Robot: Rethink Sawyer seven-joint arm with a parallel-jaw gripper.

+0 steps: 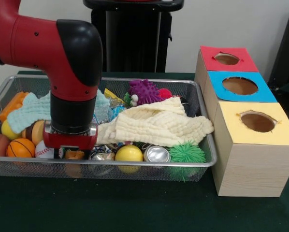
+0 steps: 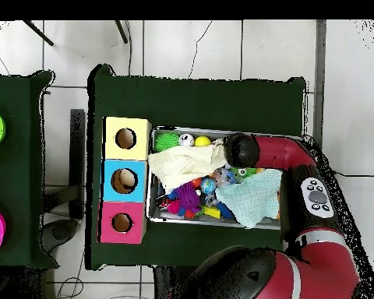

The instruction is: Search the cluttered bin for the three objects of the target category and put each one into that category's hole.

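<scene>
No legible writing or brand marks on any item. The bin [image 1: 202, 162] sits on a dark green cloth-covered table [image 1: 135, 208], just beside a row of three wooden boxes with round holes in their tops: red top [image 1: 231, 65], blue top [image 1: 263, 92], yellow top [image 1: 280, 130]. Overhead view shows a pale tiled floor [image 2: 221, 47] around the table and a second green table [image 2: 11, 195] to the side. The arm [image 1: 72, 63] comes down into the bin's left part in front view; the gripper, below the wrist among the clutter, is spread open. Bin contents: cream cloth [image 1: 159, 123] draped across the middle, light blue cloth [image 1: 31, 108], purple spiky toy [image 1: 145, 91], green spiky ball [image 1: 187, 153], yellow ball [image 1: 129, 153], silver can [image 1: 157, 154], small basketball [image 1: 20, 148]. The cloths cover much of what lies beneath.
</scene>
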